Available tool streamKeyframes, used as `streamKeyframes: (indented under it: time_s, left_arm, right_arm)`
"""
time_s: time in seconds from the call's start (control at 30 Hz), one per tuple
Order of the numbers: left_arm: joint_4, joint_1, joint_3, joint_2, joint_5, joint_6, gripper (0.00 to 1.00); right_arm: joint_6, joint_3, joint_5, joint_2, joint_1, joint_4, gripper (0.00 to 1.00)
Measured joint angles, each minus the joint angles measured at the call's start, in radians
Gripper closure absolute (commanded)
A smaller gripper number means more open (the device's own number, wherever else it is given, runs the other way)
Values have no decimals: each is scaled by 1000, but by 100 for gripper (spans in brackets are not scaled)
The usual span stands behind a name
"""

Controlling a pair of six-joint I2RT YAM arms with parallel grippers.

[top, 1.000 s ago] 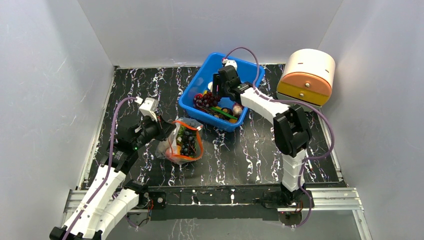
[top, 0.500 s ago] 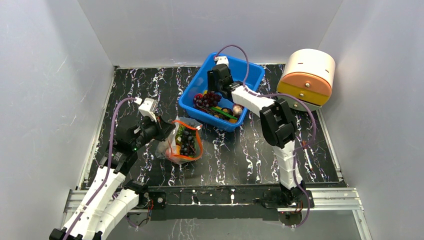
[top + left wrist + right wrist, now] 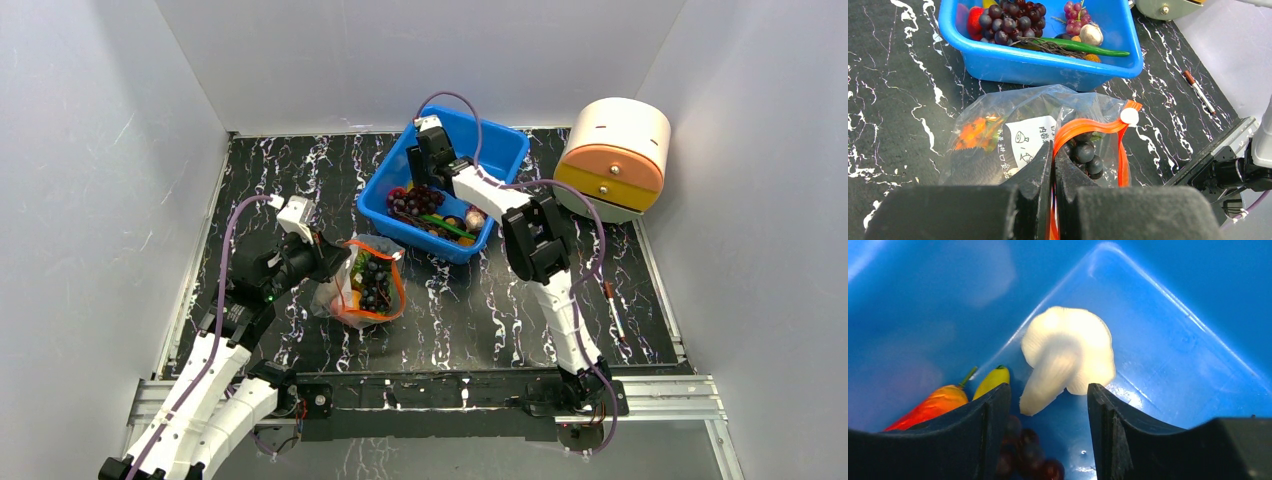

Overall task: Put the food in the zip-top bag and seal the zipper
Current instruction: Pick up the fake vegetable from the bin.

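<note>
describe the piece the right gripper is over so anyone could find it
Start at the blue bin at the table's far side, then the corner under the right gripper. There lies a toy mushroom: creamy white cap and stalk, unlike the orange pepper, yellow piece and dark grapes beside it.

Built from white moulded links on left arm (image 3: 200, 375) and right arm (image 3: 562, 310), joined by black motor housings. Routed with purple cable (image 3: 232, 225) along each. Marked by green status light (image 3: 268, 296), 8 o'clock in top view. Tipped with matte black wedge fingers (image 3: 1035, 175).

Clamped left end effector (image 3: 1053, 150), spread right end effector (image 3: 1048, 397)
</note>
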Motion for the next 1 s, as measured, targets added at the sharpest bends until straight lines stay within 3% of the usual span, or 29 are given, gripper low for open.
streamKeyframes:
  time_s: [0.07,0.27,0.43,0.73,1.0]
  left_arm:
    - [0,0,0,0,0,0,100]
    - [0,0,0,2,-2,0,100]
    - [0,0,0,2,-5,0,100]
    - [0,0,0,2,-7,0,100]
    - [0,0,0,3,-17,0,100]
  right_arm:
    - [-4,19,5,26,-4,-28,49]
    - [-27,41,55,48,-19,-78,72]
    - [-47,41,74,48,-37,-76,85]
    - [-54,37,75,45,-58,-72,100]
    - [-40,-37,75,-22,-56,-67,100]
